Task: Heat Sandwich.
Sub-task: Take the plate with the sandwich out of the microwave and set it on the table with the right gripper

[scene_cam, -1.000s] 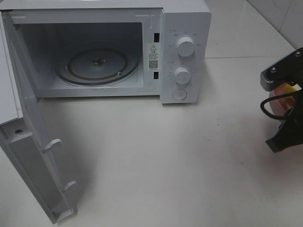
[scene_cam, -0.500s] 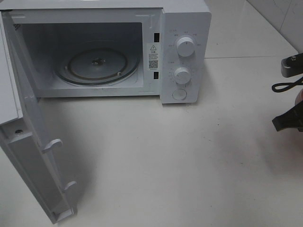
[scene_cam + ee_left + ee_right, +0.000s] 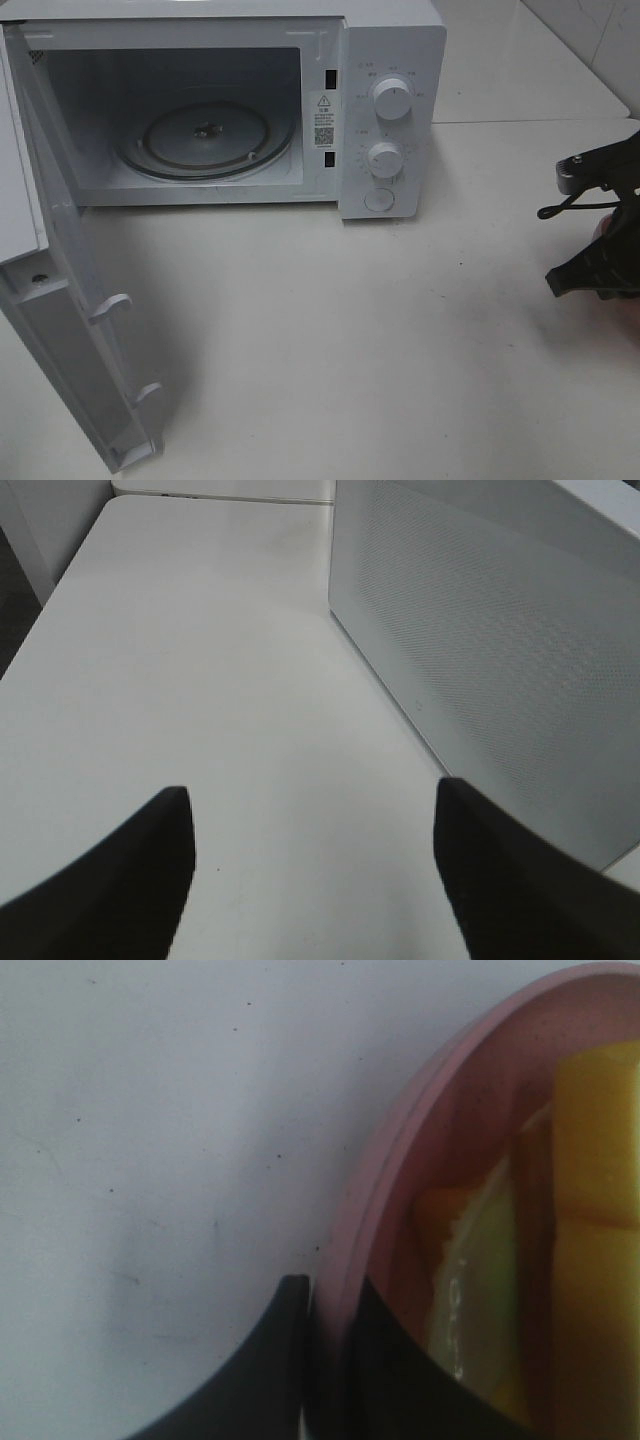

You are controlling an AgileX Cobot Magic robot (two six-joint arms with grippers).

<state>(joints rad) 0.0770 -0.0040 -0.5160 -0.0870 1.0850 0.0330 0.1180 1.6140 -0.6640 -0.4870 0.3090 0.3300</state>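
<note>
The sandwich (image 3: 590, 1210) lies in pieces on a round pink plate (image 3: 400, 1160): yellow blocks and a pale wedge (image 3: 480, 1280). My right gripper (image 3: 325, 1360) is shut on the plate's rim, one finger inside it and one outside. In the exterior high view this gripper (image 3: 600, 270) stands at the far right edge, low over the counter, and hides most of the plate. My left gripper (image 3: 310, 810) is open and holds nothing; it hangs over the counter beside the microwave's perforated side wall (image 3: 480, 630). The exterior high view does not show it.
The white microwave (image 3: 390, 110) stands at the back with its door (image 3: 80, 330) swung wide open to the left. Its glass turntable (image 3: 205, 135) is bare. Pale counter (image 3: 350, 340) stretches between the microwave and the right gripper.
The right arm, with the plate, drew off toward the right edge of the exterior high view and has come back a little to the left. Nothing else moved.
</note>
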